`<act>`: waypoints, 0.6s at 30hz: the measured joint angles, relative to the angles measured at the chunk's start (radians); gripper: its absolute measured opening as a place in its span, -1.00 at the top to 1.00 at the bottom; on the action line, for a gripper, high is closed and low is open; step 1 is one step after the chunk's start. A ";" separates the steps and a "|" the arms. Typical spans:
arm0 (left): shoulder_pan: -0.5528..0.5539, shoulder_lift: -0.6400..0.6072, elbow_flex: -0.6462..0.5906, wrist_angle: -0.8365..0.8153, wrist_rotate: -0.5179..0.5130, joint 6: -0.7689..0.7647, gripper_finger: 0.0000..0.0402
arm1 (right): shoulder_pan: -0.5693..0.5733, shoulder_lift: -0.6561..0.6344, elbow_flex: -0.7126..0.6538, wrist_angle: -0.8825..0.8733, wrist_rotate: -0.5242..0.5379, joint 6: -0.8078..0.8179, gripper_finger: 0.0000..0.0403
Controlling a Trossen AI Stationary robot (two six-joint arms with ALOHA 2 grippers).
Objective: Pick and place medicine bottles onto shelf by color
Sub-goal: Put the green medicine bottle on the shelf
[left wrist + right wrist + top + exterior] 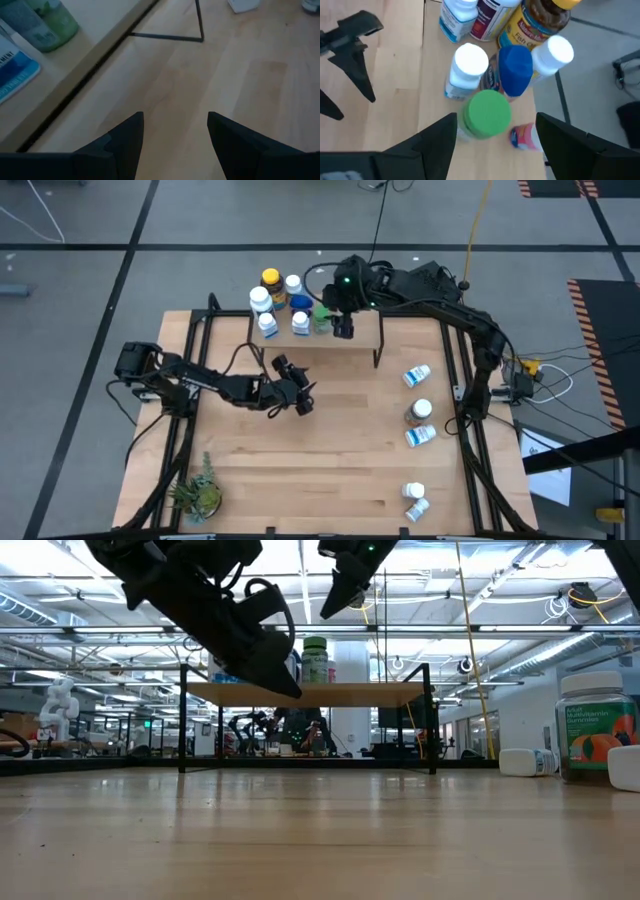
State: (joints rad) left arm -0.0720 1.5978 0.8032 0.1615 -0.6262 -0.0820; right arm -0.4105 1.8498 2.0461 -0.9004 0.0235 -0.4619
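The shelf point(400, 330) stands at the table's far side and carries several medicine bottles at its left end: an amber yellow-capped one point(270, 280), a blue one point(515, 70), white ones point(470, 62) and a green-capped one point(487, 112). All stand upright on their bases. My right gripper point(496, 117) hangs open above the green-capped bottle point(315, 658), with a finger on either side of it and clear of it in the low view. My left gripper point(175, 116) is open over bare table in front of the shelf, with nothing between its fingers.
Several more bottles lie or stand near the table's right edge point(416, 375), point(420, 435), point(414, 500). One with an orange label point(597, 730) shows in the low view. A pink-labelled bottle point(525, 136) sits by the green-capped one. A potted plant point(197, 495) is at the near left corner.
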 joint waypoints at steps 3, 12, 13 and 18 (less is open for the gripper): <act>-0.007 0.000 0.000 -0.019 0.000 -0.004 -0.11 | 0.011 -0.046 -0.091 0.037 0.001 0.029 -0.30; -0.006 0.000 0.000 -0.031 -0.002 -0.009 -0.11 | 0.070 -0.204 -0.505 0.655 0.105 -0.009 -0.30; -0.004 0.000 0.000 -0.030 -0.002 -0.009 -0.11 | 0.065 -0.209 -0.546 0.754 0.099 0.034 -0.30; 0.002 0.000 0.000 -0.022 -0.003 -0.026 -0.11 | 0.029 -0.197 -0.672 0.955 0.053 0.093 -0.28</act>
State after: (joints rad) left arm -0.0700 1.5978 0.8036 0.1390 -0.6289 -0.1081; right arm -0.3811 1.6532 1.3743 0.0545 0.0760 -0.3693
